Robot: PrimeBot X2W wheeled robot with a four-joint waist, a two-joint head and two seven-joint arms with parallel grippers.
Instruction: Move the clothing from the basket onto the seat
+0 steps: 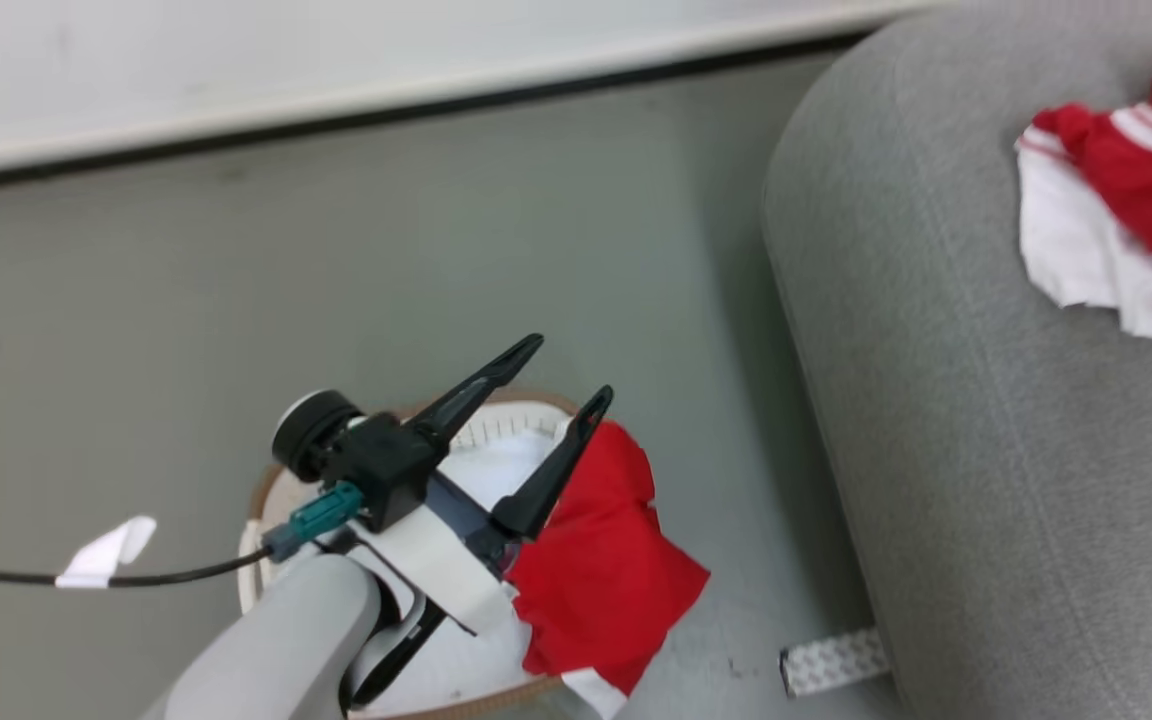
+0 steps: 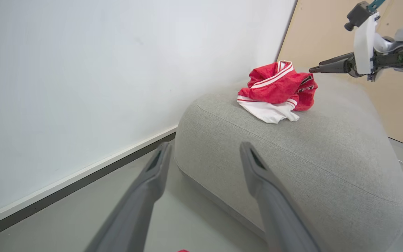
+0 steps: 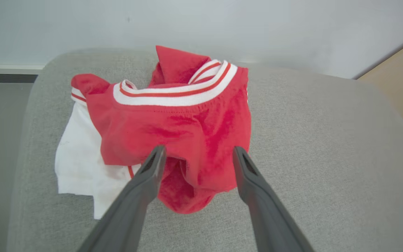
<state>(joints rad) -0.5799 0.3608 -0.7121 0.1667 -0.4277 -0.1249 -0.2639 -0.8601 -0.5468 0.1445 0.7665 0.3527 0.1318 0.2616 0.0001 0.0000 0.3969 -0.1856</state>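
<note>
Left gripper: the left gripper [image 1: 570,368] hangs over the basket. Its two long dark fingers [image 1: 471,395] are spread wide and released, with nothing between them.
Basket: the white plastic laundry basket with a brown rim [image 1: 258,497] stands on the grey floor [image 1: 236,300] under that arm, near the foot of the seat.
Clothing in basket: a crumpled red jersey cloth [image 1: 601,560] drapes over the basket's rim on the seat side. It lies just beside the lower finger in the head view; whether they touch cannot be told.
Floor: a pale patterned strip of tape [image 1: 831,660] lies against the seat's base.
Seat: the large grey woven-fabric upholstered seat [image 1: 986,450] rises to the right of the basket.
Clothing on seat: a red-and-white jersey bundle with striped trim [image 3: 173,122] lies on top of the seat near its rounded end, with a white panel spilling towards the edge.
Right gripper: the right gripper [image 3: 198,149] hovers at the bundle with its fingers [image 3: 142,189] parted and released. Red fabric shows between and beyond the tips, and neither finger pinches it.
Wall: a white wall [image 2: 82,70] stands behind the seat.
</note>
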